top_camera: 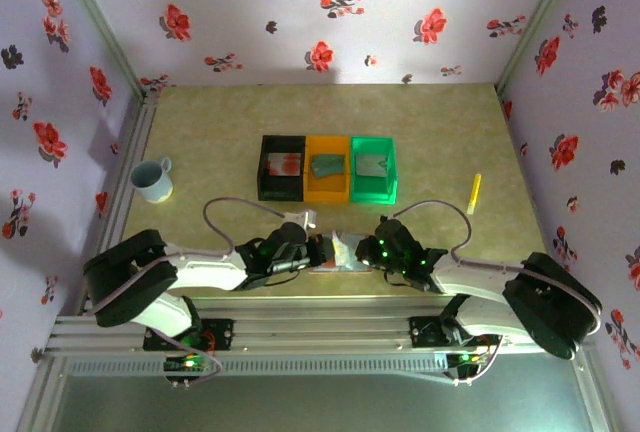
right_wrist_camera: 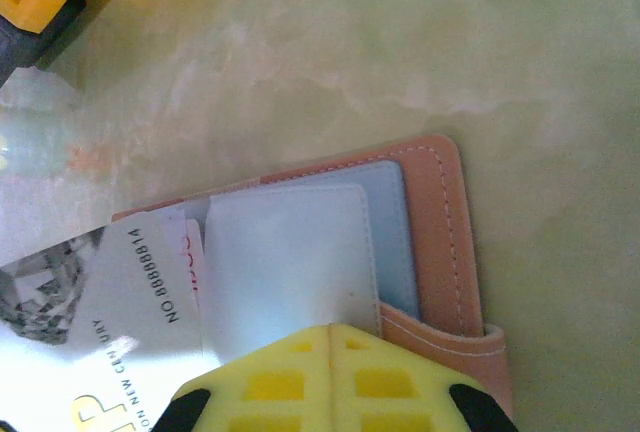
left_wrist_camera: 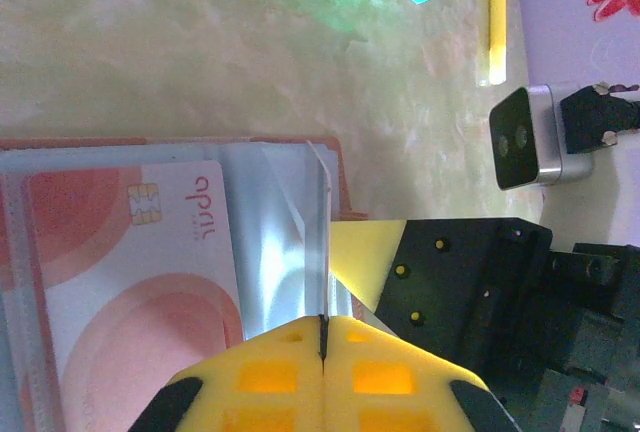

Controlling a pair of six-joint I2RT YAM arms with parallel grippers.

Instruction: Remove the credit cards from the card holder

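I'm seeing the card holder (top_camera: 338, 252) lying open on the tabletop (top_camera: 200, 122), on the near side of the orange bin (top_camera: 327, 194) and apart from it. My left jaws are pinching shut on one of its clear sleeves, right beside a credit card (left_wrist_camera: 140, 252) sitting in its pocket. My right jaws are pressing fully closed at the pink cover's edge; I cannot tell whether they are gripping it. A second card (right_wrist_camera: 140, 282) is poking out there.

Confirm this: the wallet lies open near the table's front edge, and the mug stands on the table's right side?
No. The top view shows the mug on the table's left side; the wallet does lie open near the front edge.
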